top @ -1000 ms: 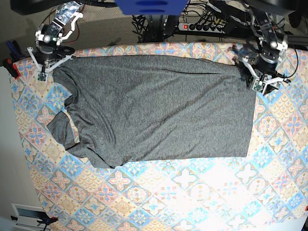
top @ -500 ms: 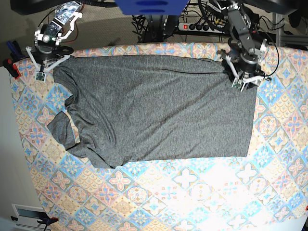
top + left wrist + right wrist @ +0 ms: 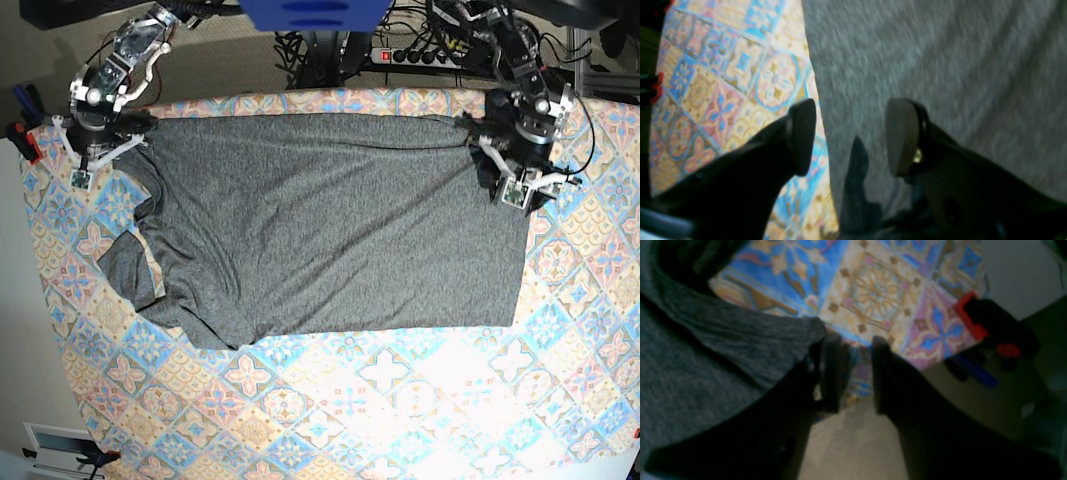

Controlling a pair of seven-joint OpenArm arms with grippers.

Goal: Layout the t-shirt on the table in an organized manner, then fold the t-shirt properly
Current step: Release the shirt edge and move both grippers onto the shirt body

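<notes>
My counter [image 3: 420, 400] wears a cloth of pastel diamond tiles, blue, pink, peach and cream, and the t-shirt [image 3: 330, 225] lies spread across its far half, body flat, one sleeve rumpled at the base view's left. My left claw [image 3: 850, 136] hangs spread over the shirt's edge, gripping nothing. My right claw [image 3: 857, 373] sits at the counter's corner beside the fabric, jaws parted, nothing between them. Beyond the far edge, cables and a power strip [image 3: 420, 55] lie on the floor.
</notes>
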